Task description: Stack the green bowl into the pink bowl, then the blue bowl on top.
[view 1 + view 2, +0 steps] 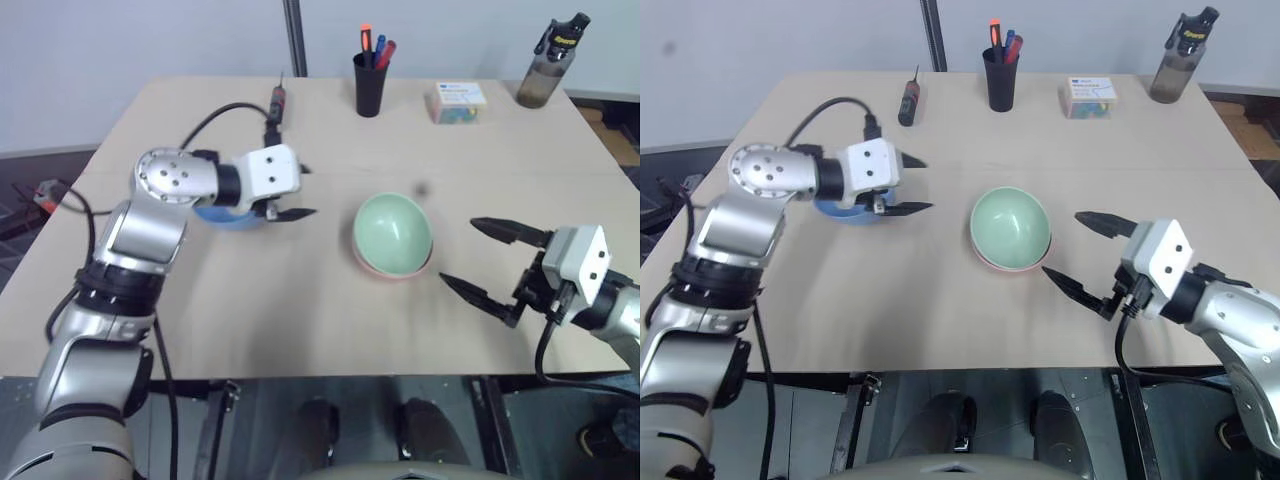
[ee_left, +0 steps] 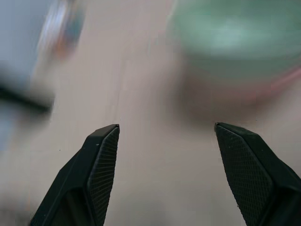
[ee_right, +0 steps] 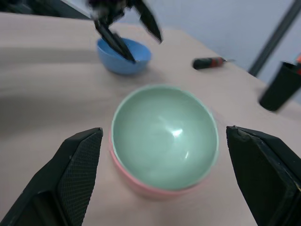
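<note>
Already, the smooth mint-green bowl sat nested in the salmon-pink bowl; both my grippers, left and right, gaped empty, the left one beside the sky-blue bowl.

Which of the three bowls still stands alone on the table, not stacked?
The blue bowl, beside the left end effector. The green bowl already sits inside the pink bowl, nearer the right end effector.

Far table edge: screwdriver, black pen cup, small box, dark bottle.
</note>
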Available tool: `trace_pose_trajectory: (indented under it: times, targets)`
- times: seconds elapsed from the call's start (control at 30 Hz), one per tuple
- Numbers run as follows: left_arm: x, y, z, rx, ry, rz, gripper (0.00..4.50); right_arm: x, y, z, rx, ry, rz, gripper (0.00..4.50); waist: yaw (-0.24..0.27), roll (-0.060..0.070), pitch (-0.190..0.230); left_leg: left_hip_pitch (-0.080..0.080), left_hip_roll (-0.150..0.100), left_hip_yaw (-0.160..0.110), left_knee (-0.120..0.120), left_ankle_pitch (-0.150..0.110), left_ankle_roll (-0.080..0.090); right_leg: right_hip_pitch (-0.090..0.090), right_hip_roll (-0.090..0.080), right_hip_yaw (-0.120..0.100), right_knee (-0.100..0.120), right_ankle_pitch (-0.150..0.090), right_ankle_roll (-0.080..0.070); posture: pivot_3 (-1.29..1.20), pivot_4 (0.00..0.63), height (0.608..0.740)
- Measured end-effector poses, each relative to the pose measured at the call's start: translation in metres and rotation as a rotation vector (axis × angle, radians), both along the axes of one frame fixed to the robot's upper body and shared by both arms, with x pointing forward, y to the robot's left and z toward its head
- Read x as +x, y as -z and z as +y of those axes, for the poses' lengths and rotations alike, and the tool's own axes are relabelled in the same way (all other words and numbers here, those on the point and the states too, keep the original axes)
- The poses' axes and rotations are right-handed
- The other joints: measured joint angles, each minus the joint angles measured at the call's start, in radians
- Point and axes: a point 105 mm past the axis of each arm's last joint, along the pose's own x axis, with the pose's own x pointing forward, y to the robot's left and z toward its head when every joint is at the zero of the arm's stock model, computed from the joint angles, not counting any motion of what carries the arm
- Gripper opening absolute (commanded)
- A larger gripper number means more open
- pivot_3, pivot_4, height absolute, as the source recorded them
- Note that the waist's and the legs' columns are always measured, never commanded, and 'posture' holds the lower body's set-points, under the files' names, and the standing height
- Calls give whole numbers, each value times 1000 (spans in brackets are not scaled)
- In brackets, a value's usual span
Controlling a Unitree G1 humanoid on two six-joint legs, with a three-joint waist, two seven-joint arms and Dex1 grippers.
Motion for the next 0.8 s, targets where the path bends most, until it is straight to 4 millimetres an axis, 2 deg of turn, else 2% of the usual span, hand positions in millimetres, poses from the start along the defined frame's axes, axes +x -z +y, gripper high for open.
trace_pose_trajectory:
  times: [0.1, 0.2, 0.4, 0.47, 0.6, 0.63, 0.67, 0.7, 0.73, 0.77, 0.8]
  targets:
    - [-3, 16, 45, 107, -276, -31, 3418, 10, 2, 6, 8, -46, 7, 4410, -1, 0, 0, -1, 0, 0, 0, 0, 0, -1, 0, 0, -1, 0, 0, 0, 150, 740]
    - [-9, 39, 70, 163, -436, -11, 3418, 18, 8, 12, 7, -92, 31, 4410, 7, 0, 0, -3, 0, 0, 0, 0, 0, -2, -1, 0, -1, 0, 0, 0, 150, 740]
    - [-4, 45, 60, 138, -460, -22, 3418, 26, 6, 16, -5, -142, 18, 4410, 12, 0, 0, -5, -1, 0, 0, 1, -2, -4, -1, 0, 0, 0, 0, 0, 150, 740]
    - [-1, 42, 54, 127, -447, -40, 3418, 29, 6, 15, -7, -144, 17, 4410, 10, 0, 0, -5, -1, 0, 0, 2, -3, -5, -1, 0, 0, 0, 0, 0, 150, 740]
    - [4, 34, 54, 131, -455, -72, 3418, 29, 6, 14, -12, -148, 11, 4410, 5, 0, 0, -5, 0, 1, -1, 2, -3, -6, -1, 1, 0, 0, 0, 0, 150, 740]
    - [5, 33, 55, 133, -459, -75, 2921, 29, 6, 14, -13, -146, 11, 4410, 3, 0, 0, -5, 0, 1, -1, 2, -3, -6, -1, 1, 0, 0, 0, 0, 150, 740]
    - [8, 34, 57, 140, -469, -79, 2643, 29, 8, 13, -16, -142, 17, 4410, 3, 0, 0, -5, 0, 1, -1, 1, -3, -6, -1, 1, 0, 0, 0, 0, 150, 740]
    - [8, 35, 58, 142, -472, -77, 2139, 29, 9, 13, -16, -140, 20, 4410, 2, 0, 0, -5, 0, 2, -1, 1, -3, -6, -1, 1, 0, 0, 0, 0, 150, 740]
    - [10, 37, 59, 147, -473, -72, 1919, 29, 11, 12, -17, -137, 25, 4410, 3, 0, 0, -5, -1, 2, -1, 1, -3, -6, -2, 1, 0, 0, 0, 0, 150, 740]
    - [11, 39, 60, 152, -472, -65, 1358, 28, 11, 12, -17, -134, 27, 4410, 3, 0, 0, -6, 0, 2, -1, 1, -2, -6, -2, 1, 0, 0, 0, 0, 150, 740]
    - [12, 40, 60, 155, -471, -62, 1069, 28, 11, 12, -18, -132, 27, 4410, 3, 0, 0, -6, 0, 2, -1, 1, -2, -6, -2, 1, 0, 0, 0, 0, 150, 740]
